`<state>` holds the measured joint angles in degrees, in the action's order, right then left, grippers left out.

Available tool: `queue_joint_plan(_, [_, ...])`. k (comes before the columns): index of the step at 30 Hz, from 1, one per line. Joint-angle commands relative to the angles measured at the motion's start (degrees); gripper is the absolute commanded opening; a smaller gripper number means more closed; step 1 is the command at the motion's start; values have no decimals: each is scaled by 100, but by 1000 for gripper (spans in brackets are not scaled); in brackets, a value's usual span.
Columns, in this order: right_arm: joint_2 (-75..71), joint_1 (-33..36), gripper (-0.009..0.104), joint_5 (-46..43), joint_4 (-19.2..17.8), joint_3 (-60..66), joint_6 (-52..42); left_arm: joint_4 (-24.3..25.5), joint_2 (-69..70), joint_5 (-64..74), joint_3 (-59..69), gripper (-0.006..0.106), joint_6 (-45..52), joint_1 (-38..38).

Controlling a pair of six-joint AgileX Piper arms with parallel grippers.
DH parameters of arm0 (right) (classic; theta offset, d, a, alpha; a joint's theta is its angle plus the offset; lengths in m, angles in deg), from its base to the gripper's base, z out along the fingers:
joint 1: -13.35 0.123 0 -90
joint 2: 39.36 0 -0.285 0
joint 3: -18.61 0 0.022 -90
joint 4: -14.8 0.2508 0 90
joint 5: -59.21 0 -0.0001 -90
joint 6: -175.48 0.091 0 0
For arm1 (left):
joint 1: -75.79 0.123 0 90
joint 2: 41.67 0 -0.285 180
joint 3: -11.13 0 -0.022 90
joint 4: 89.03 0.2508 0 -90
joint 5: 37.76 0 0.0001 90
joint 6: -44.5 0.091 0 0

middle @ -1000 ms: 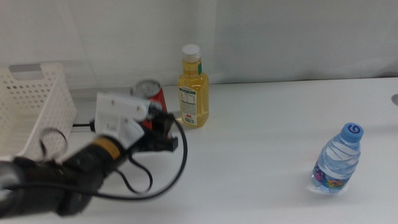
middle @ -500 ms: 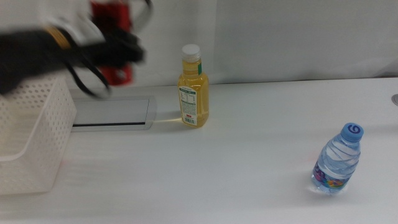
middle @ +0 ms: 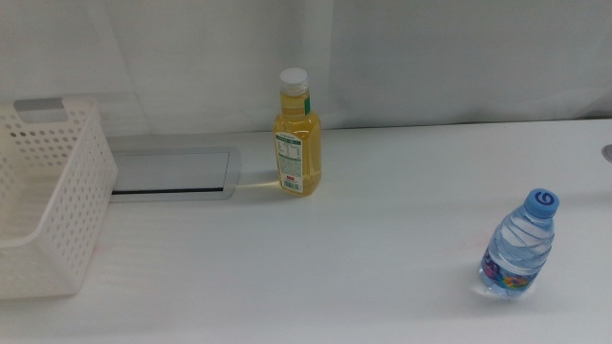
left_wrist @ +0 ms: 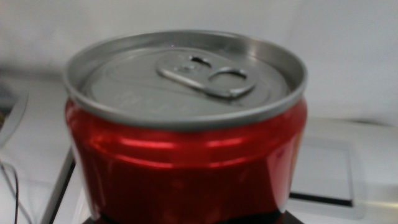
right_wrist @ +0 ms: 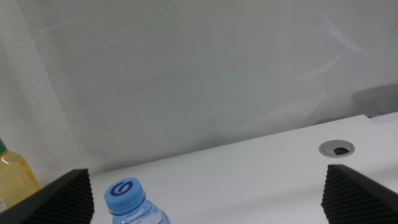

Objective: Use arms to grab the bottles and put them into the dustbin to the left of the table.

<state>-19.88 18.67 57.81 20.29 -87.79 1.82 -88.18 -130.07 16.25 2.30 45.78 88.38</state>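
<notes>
Middle view: no arm or gripper in frame. Dustbin [middle: 43, 196] sits at the left edge, open top, inside mostly hidden behind its perforated wall, so can't say what's in it. Yellow-liquid bottle [middle: 297, 134] stands upright at upper centre, just right of the flat grey tray [middle: 167, 172]. Water bottle [middle: 517, 245] stands upright at lower right, well apart from both. Table [middle: 363, 248] carries all of it.

Left wrist view: red can [left_wrist: 186, 124] fills the frame, upright, tab and lid facing up toward the camera. Its middle sits right at the bottom edge where the left gripper's jaws would be; only a dark sliver shows there. My read is it's pinched on the can, since the can sits off the table with the tray visible behind and below it. Dustbin not in this view, so can't confirm the can is over it.

Right wrist view: right gripper [right_wrist: 211, 193] has its jaw tips at the two bottom corners, spread wide, nothing between them. Blue cap of the water bottle [right_wrist: 129, 199] shows at lower left of centre, long axis vertical, nearer one jaw than the other. Yellow-liquid bottle [right_wrist: 15, 180] is a sliver at the left edge.

Key relation: right arm is clearly the nearer one to the water bottle, but the bottle sits off-centre in the gap, so it needs a sideways shift before closing.
</notes>
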Motion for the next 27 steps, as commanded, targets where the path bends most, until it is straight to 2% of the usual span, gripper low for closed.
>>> queue_joint_plan(1, [-11, -22, 103, -64, -34, 41, -31, -324, -161, -52, -67, -3, 145, 257])
queue_joint_plan(8, [-11, -22, 103, -64, -34, 41, -31, -471, -1000, -239, -56, -3, 369, 344])
queue_joint_plan(27, [-11, -22, 103, -87, -34, 41, -31, -426, -3096, -620, -56, -3, 382, 344])
